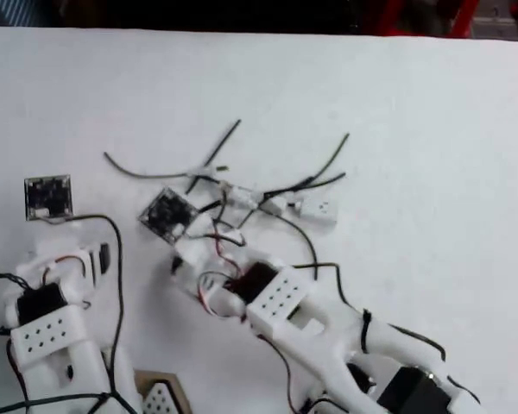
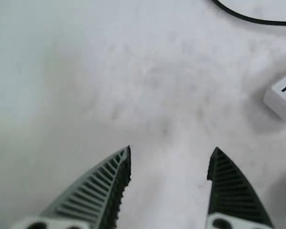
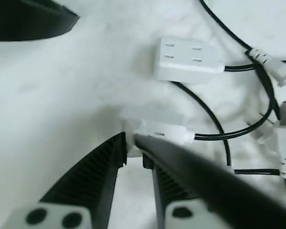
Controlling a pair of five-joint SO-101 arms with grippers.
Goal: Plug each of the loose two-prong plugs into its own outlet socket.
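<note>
A tangle of black cords with white two-prong plugs (image 1: 229,191) lies mid-table. A white outlet socket (image 1: 321,209) rests at its right end. My right gripper (image 3: 132,150) is shut on the end of a white socket block (image 3: 155,131) on a black cord; in the high view this gripper (image 1: 183,259) sits just below the tangle. Beyond it lies a double outlet socket (image 3: 188,59), and loose plugs (image 3: 283,138) lie off to one side. My left gripper (image 2: 171,149) hangs open over bare table, with a white outlet corner (image 2: 283,95) beside it. Its arm (image 1: 60,293) stands at the lower left.
Two dark camera boards sit on the grippers, one (image 1: 47,197) at the left and one (image 1: 168,214) beside the tangle. A black cable (image 2: 248,16) crosses near the left gripper. A tan plate (image 1: 160,392) sits at the front edge. The white tabletop (image 1: 414,103) stretches back and right.
</note>
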